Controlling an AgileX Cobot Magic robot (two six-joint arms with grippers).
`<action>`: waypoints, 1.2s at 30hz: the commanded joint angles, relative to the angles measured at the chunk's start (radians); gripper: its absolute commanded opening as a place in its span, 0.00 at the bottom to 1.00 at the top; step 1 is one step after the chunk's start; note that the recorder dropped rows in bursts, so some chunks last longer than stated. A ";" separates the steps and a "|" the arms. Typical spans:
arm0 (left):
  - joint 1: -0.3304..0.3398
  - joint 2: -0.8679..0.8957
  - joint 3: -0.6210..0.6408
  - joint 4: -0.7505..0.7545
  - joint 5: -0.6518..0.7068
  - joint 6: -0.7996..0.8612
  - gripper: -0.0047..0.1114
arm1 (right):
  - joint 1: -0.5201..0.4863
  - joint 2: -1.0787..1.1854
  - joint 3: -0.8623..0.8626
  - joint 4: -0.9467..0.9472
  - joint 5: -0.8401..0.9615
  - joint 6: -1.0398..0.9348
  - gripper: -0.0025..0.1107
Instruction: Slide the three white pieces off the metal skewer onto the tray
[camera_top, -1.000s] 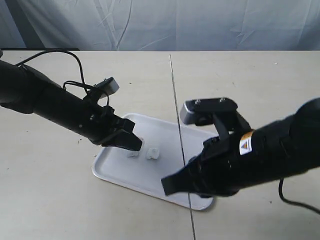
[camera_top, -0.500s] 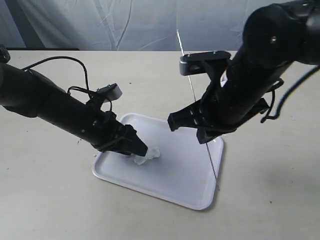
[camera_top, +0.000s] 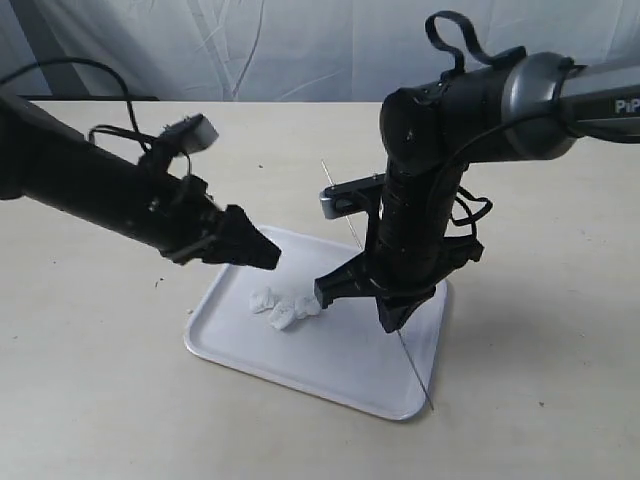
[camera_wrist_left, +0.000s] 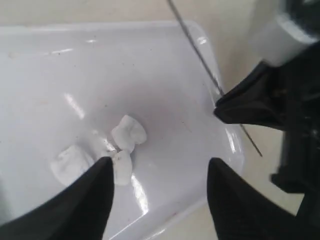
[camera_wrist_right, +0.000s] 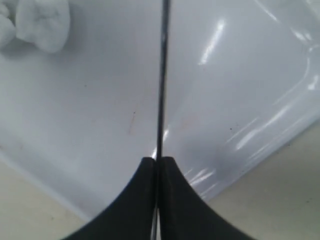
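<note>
Though free of the skewer (camera_top: 415, 378), huddle as three touching pieces (camera_top: 285, 308) on the tray (camera_top: 340, 355), left of its middle. Runs bare and slanted over the tray's right part, lower tip by the near right corner. Pinched fast between the closed jaws of the right gripper (camera_wrist_right: 157, 162). Just beside the pieces and clear of them, with jaws spread wide on nothing: left gripper (camera_wrist_left: 157, 167).
</note>
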 joint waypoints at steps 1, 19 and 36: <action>0.069 -0.143 0.003 0.087 0.064 -0.031 0.50 | -0.008 0.042 -0.017 -0.012 0.004 -0.035 0.02; 0.122 -0.851 0.003 0.495 -0.086 -0.367 0.50 | -0.008 0.083 -0.019 0.054 -0.050 -0.042 0.36; 0.122 -1.636 0.329 0.807 -0.302 -0.622 0.50 | -0.014 -0.492 0.026 -0.216 -0.081 -0.104 0.37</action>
